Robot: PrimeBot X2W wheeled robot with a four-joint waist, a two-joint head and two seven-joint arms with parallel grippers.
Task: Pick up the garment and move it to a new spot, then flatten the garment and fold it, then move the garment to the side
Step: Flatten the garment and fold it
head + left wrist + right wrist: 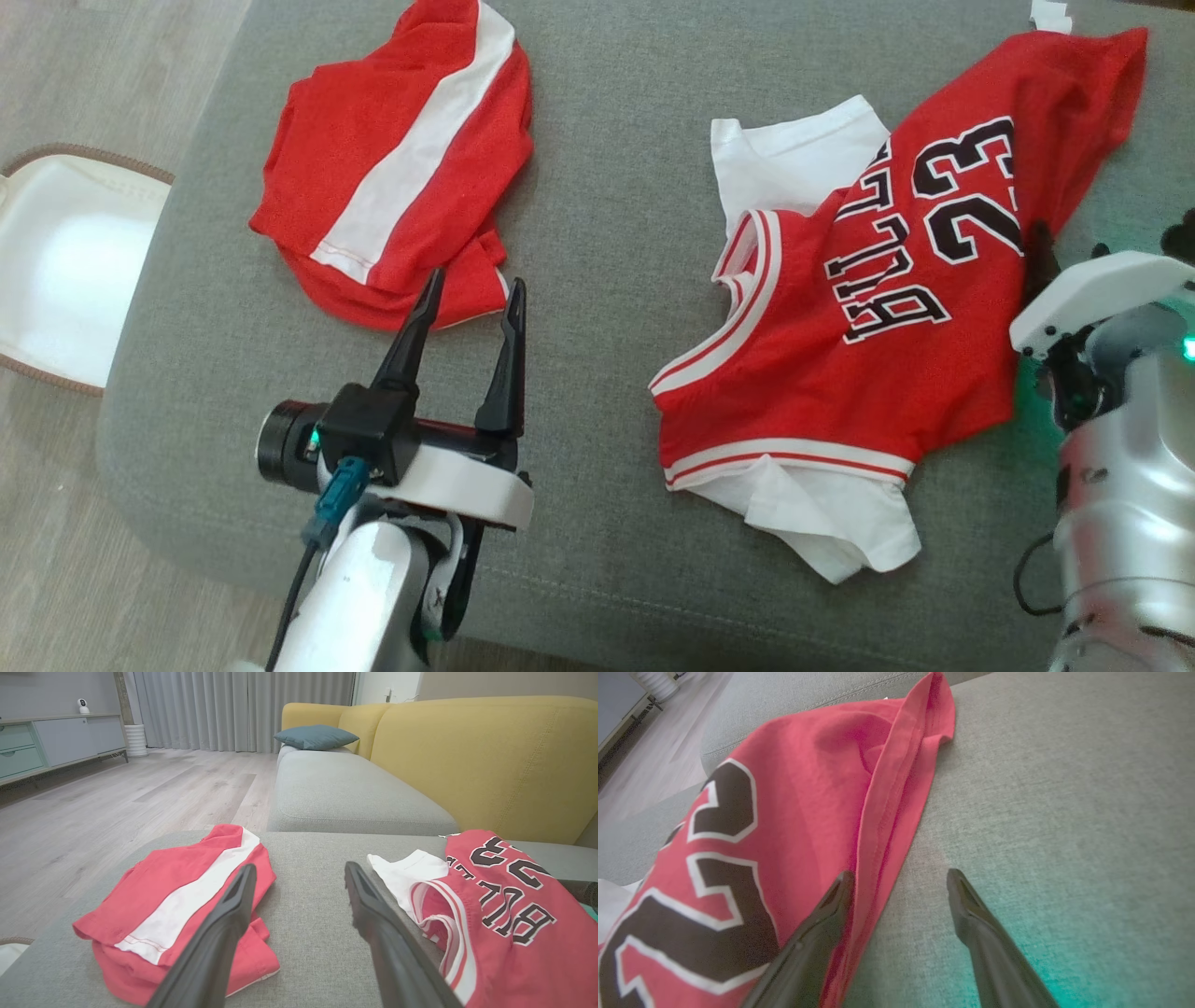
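A red jersey [868,355] with black "23" lettering lies crumpled over a white shirt on the right half of the grey cushion [607,187]. It also shows in the left wrist view [514,914] and the right wrist view [784,812]. My right gripper [900,875] stands open at the jersey's right hem, one finger over the red cloth, the other over bare cushion; in the head view [1069,243] its wrist covers most of it. My left gripper [474,285] is open and empty, its tips just short of a folded red garment with a white stripe [392,168].
A white basket [65,261] stands on the wooden floor left of the cushion. Behind are a yellow sofa [467,756] with a blue pillow [315,736] and a low cabinet [56,742]. Bare cushion lies between the two garments.
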